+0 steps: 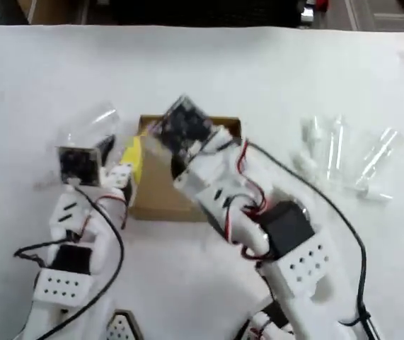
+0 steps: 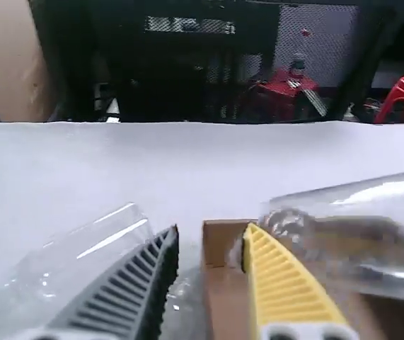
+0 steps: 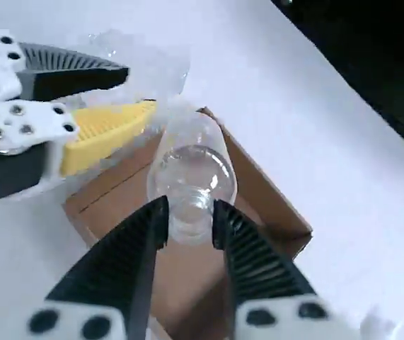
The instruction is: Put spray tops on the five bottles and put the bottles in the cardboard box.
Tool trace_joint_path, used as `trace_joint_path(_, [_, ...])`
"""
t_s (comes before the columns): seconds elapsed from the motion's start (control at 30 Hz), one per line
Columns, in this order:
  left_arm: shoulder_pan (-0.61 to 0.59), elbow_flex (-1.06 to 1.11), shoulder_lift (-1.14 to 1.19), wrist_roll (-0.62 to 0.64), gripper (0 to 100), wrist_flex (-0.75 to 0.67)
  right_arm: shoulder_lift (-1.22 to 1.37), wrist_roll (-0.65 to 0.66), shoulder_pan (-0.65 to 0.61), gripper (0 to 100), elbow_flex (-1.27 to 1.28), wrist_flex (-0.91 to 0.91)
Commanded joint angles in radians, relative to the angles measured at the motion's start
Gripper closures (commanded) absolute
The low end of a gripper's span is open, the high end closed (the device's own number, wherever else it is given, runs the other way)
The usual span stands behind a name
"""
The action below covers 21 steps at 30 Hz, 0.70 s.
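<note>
My right gripper [image 3: 189,209] is shut on the neck of a clear bottle [image 3: 191,170], which it holds over the open cardboard box [image 3: 276,209]. In the high view this arm's wrist covers the box [image 1: 160,200] at the table's middle. My left gripper [image 2: 209,237] stands open at the box's left corner [image 2: 219,244], one finger grey and one yellow, with nothing between them. The held bottle [image 2: 357,234] lies just beyond its yellow finger. A second clear bottle [image 1: 92,127] lies on the table outside the grey finger [image 2: 138,283].
Several clear bottles and white spray tops [image 1: 343,152] lie in a loose group to the right of the box. A black cable [image 1: 329,205] runs along the right arm. White table spreads toward the far edge [image 1: 202,28].
</note>
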Motion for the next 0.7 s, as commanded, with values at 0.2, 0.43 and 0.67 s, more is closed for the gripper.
trace_joint_path(0.2, [-0.154, -0.061, -0.001, 0.014, 91, 0.0, 0.604, -0.141, 0.096, 98.2, -0.652, 0.275])
trace_joint_path(0.43, [-0.154, -0.06, 0.004, 0.009, 92, 0.0, 1.107, -0.146, 0.074, 98.2, -1.263, 0.568])
trace_joint_path(0.67, [-0.154, -0.06, 0.004, 0.009, 92, 0.003, 1.438, -0.146, 0.058, 98.2, -1.617, 0.588])
